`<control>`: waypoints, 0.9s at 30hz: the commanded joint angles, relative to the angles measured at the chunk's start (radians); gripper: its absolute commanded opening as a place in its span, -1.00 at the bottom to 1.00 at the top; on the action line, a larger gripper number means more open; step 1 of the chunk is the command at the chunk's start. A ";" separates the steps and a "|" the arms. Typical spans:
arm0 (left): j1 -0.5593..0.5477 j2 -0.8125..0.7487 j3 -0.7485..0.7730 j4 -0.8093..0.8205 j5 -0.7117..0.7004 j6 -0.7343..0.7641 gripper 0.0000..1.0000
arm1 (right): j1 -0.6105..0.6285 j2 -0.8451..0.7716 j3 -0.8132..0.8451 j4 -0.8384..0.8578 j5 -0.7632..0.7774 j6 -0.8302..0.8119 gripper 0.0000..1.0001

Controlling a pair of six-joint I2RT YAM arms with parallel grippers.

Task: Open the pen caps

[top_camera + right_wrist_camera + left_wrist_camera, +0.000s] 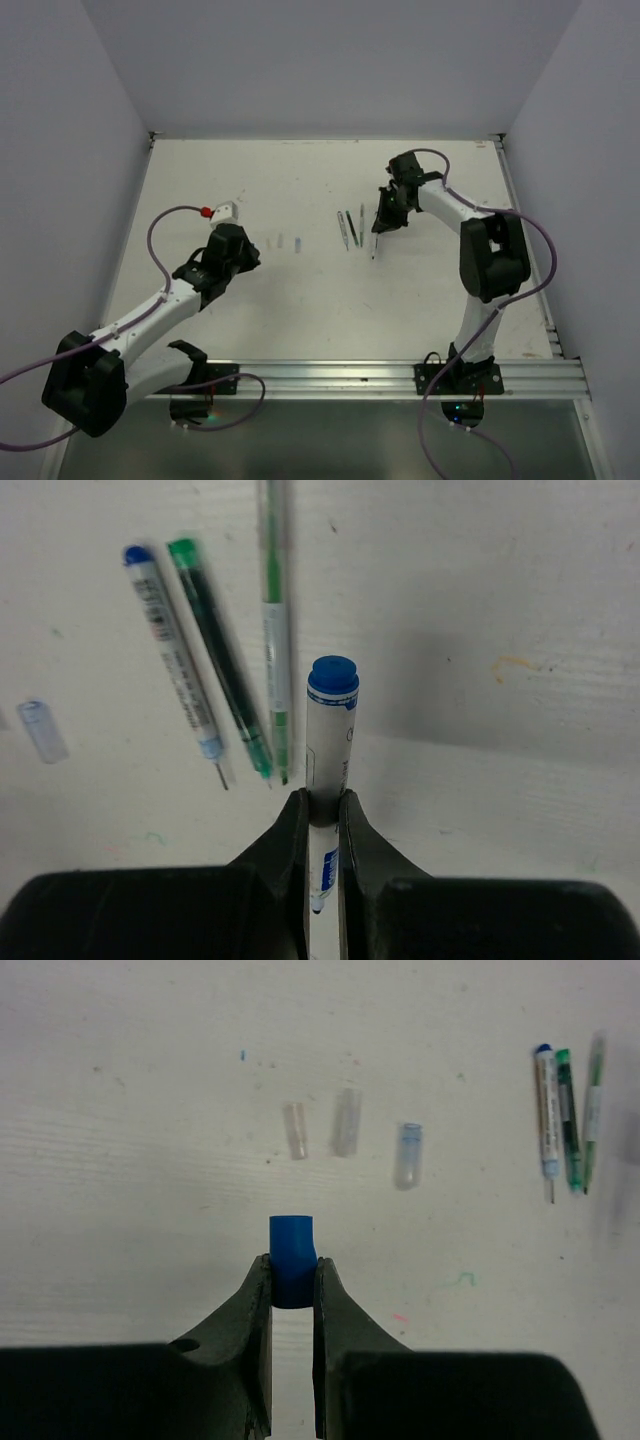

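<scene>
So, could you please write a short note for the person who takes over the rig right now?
Left pincer: shut on the blue cap.
Right pincer: shut on a blue-ended pen, which looks uncapped.
On the table: three bare pens side by side, three clear caps in a row apart from them.
Done: four caps seem off.
Left: set down the blue cap and the held pen; no capped pen is in view.

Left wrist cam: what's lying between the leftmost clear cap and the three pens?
Two more loose caps, seen in the left wrist view: a clear cap and a bluish cap, each lying apart.
</scene>
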 commanded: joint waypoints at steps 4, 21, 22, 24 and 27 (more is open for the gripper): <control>0.031 0.098 0.051 0.019 -0.169 0.006 -1.00 | -0.010 0.069 0.088 -0.138 0.070 -0.111 -1.00; 0.098 0.371 0.067 0.225 -0.193 0.034 -1.00 | -0.016 0.198 0.228 -0.123 0.093 -0.116 -1.00; 0.106 0.383 0.067 0.249 -0.182 0.037 -1.00 | -0.016 0.203 0.235 -0.121 0.089 -0.116 -1.00; 0.109 0.414 0.074 0.263 -0.165 0.040 -1.00 | -0.016 0.214 0.243 -0.123 0.087 -0.111 -1.00; 0.113 0.458 0.097 0.285 -0.137 0.051 -1.00 | -0.016 0.224 0.263 -0.123 0.099 -0.108 -1.00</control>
